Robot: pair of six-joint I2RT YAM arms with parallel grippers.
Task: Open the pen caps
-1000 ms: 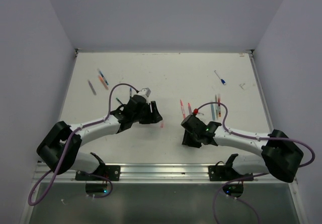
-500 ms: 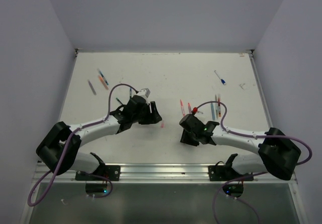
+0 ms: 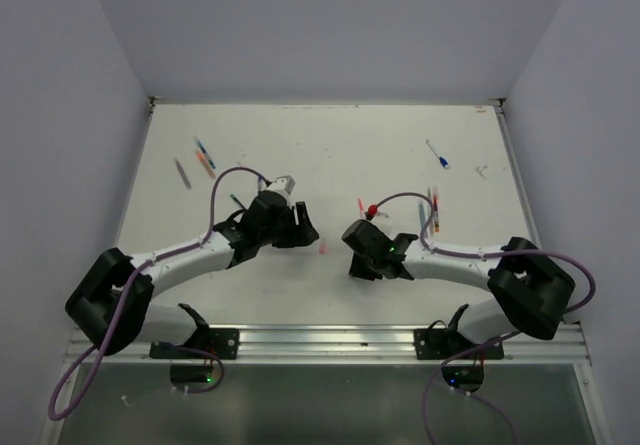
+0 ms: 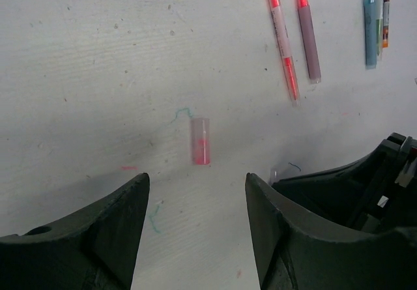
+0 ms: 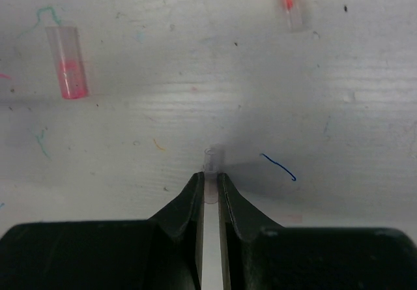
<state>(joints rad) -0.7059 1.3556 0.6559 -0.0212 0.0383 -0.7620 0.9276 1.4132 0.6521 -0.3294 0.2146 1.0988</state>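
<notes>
A pale pink pen cap (image 4: pixel 200 141) lies loose on the white table, also seen in the right wrist view (image 5: pixel 67 70) and the top view (image 3: pixel 322 248). My left gripper (image 4: pixel 197 192) is open and empty, its jaws wide apart just short of that cap; in the top view it (image 3: pixel 308 233) is left of centre. My right gripper (image 5: pixel 210 178) is shut on a small clear pen cap (image 5: pixel 212 156) that sticks out past the fingertips, low over the table. In the top view it (image 3: pixel 347 258) is just right of the pink cap. A pink pen (image 4: pixel 281 36) and a grey pen (image 4: pixel 307 32) lie beyond.
A blue pen (image 4: pixel 373 16) lies at the far right of the left wrist view. In the top view, more pens lie at the back left (image 3: pixel 205 155), one blue pen (image 3: pixel 437 153) at the back right, and a few (image 3: pixel 432 208) behind the right arm. Grey walls enclose the table.
My right gripper has moved left towards the pink cap, and has closed. My left gripper has shifted only slightly.
</notes>
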